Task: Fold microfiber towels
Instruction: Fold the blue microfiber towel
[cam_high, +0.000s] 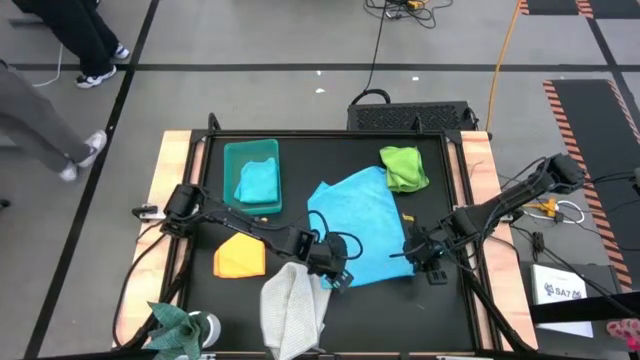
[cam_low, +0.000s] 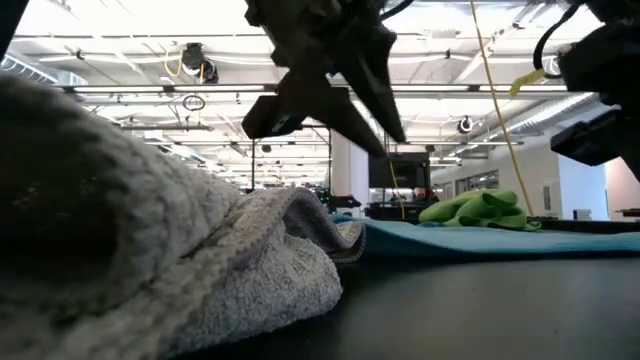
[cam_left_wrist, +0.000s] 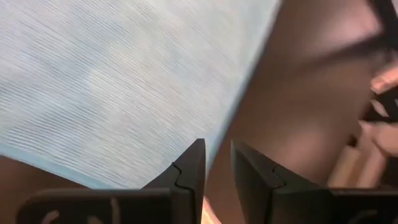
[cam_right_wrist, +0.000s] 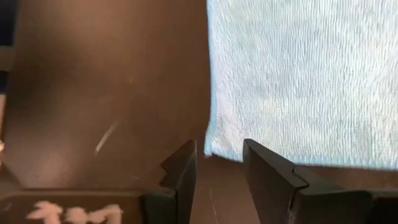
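black matte table (cam_high: 440, 150) bears flat ribbed light blue towel (cam_high: 360, 215).

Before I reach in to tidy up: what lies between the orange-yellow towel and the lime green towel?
The spread light blue towel lies between the orange-yellow towel and the lime green towel, as the high view shows.
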